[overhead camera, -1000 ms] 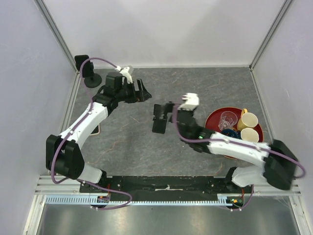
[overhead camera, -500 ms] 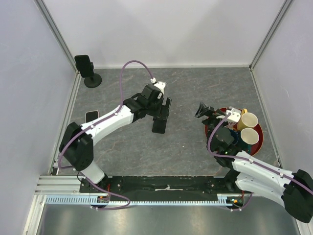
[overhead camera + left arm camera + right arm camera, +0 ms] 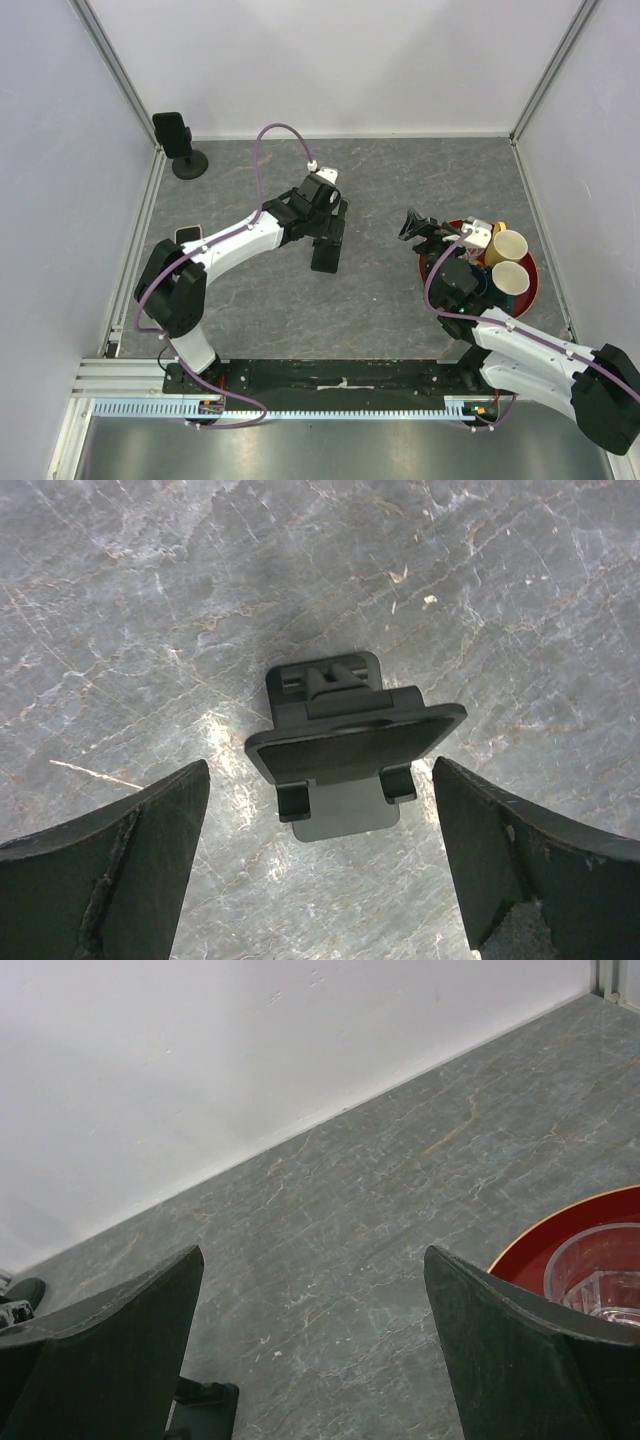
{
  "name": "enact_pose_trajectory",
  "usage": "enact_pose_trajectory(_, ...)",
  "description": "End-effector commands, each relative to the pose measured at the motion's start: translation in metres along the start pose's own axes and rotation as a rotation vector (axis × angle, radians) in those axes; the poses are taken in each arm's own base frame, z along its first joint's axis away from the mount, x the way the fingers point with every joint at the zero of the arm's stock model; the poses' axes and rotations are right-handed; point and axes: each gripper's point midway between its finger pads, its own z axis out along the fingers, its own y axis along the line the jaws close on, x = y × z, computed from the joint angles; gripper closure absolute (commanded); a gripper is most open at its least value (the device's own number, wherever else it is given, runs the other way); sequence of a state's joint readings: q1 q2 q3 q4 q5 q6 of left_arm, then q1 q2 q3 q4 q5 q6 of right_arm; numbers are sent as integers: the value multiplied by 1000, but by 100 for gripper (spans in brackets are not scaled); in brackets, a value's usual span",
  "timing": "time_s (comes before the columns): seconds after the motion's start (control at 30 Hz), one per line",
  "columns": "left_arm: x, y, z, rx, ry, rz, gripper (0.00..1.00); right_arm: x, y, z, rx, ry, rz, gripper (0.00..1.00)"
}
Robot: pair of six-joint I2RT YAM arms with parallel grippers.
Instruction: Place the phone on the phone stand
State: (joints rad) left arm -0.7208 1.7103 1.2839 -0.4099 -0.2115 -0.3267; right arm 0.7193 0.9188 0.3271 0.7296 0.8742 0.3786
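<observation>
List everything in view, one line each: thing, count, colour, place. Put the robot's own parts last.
table: one, grey marbled, walled on three sides
phone stand: one, black, middle of the table, under the left claw
phone: one, dark with a pale edge, flat near the table's left edge, partly hidden by the left arm
holder on a round base: one, black, far left corner
tray: one, red, right side of the table
mugs: three, one yellow, one dark green, one blue, on the tray
glass: one, clear, on the tray
left claw: one, black, open, above the phone stand
right claw: one, black, open, empty, at the tray's left edge
</observation>
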Motion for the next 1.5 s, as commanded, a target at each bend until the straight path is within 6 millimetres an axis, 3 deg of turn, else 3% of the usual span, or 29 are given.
enact_pose_trajectory(0.0,-33,-3,3,-33,-97,-56,2,-2,6,2,-28,-12,48,2)
enact_pose_trajectory(0.33,-39,-12,10,-5,-94,-66,1,5,9,5,-43,6,49,2)
enact_pose_trajectory(0.5,-42,-12,5,-7,-105,-96,1,7,10,6,-43,9,53,2)
enact_pose_trajectory(0.67,-32,-14,1,-20,-86,-142,0,7,9,6,-43,10,50,2)
enact_pose_trajectory(0.8,-22,-2,-4,-168,-129,-124,0,4,11,8,-44,6,56,2)
enact_pose_trajectory(0.93,-23,-10,-2,-199,-146,-211,0,6,12,7,-54,14,60,2)
enact_pose_trajectory(0.97,-22,0,-6,-271,-132,-234,0,5,11,7,-52,13,60,2)
enact_pose_trajectory(1.0,-11,6,3,-335,-93,-251,0,6,10,6,-53,14,58,2)
enact_pose_trajectory(1.07,-22,5,0,-386,-101,-316,0,1,8,5,-51,3,73,2)
enact_pose_trajectory(1.17,-17,2,2,-390,-81,-323,0,-2,4,3,-49,-7,80,2)
enact_pose_trajectory(1.33,-25,-5,4,-362,-110,-330,2,-4,1,3,-47,-15,86,2)
enact_pose_trajectory(1.47,-25,-5,5,-362,-109,-323,8,-3,1,4,-50,-13,93,2)
